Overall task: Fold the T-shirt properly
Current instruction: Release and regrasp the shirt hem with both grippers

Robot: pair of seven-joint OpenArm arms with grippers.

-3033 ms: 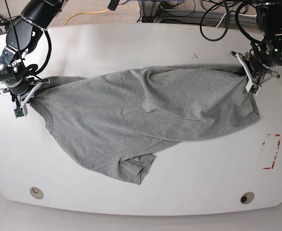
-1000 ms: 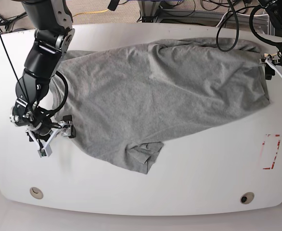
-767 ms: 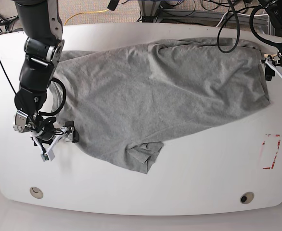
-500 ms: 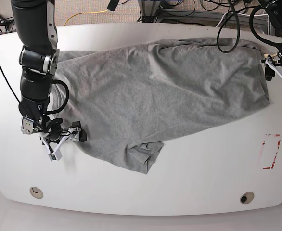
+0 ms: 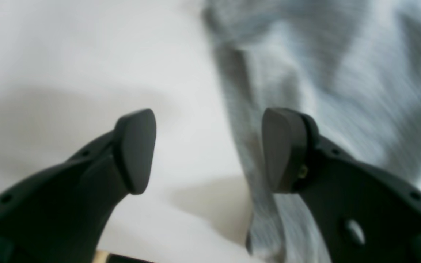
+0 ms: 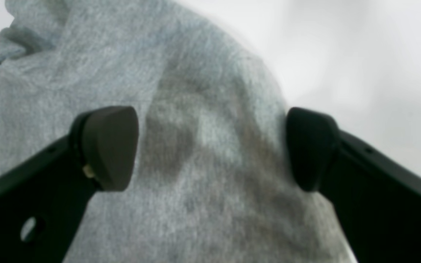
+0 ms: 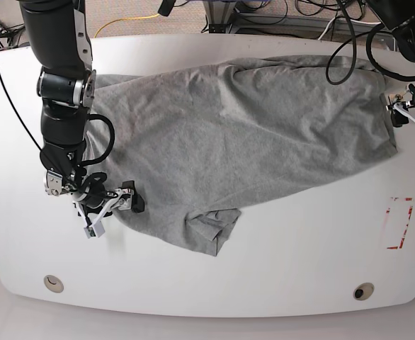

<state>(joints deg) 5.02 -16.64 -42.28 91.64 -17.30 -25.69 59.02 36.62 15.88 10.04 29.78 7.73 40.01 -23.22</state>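
Your white table fills most of the base view, and the T-shirt lies spread across its upper middle, reaching from near the base view's left side almost to the right edge. The grey cloth is flat but wrinkled, with a small folded-under flap sticking out at its lower edge.

Your right arm comes down along the base view's left side, over the shirt's left border. Your right gripper sits low at the shirt's lower left corner. In the right wrist view, its black fingers stand wide apart with a raised hump of the T-shirt between them; the cloth looks to touch the one on that view's right, and nothing is pinched.

Your left gripper hangs at the shirt's far right edge in the base view. In the left wrist view, its fingers are also spread apart, one over bare table and the other over the blurred hem of the T-shirt. It holds nothing.

A red marking sits on the table near the right edge, well apart from the cloth, and two small round ports lie along the near rim.
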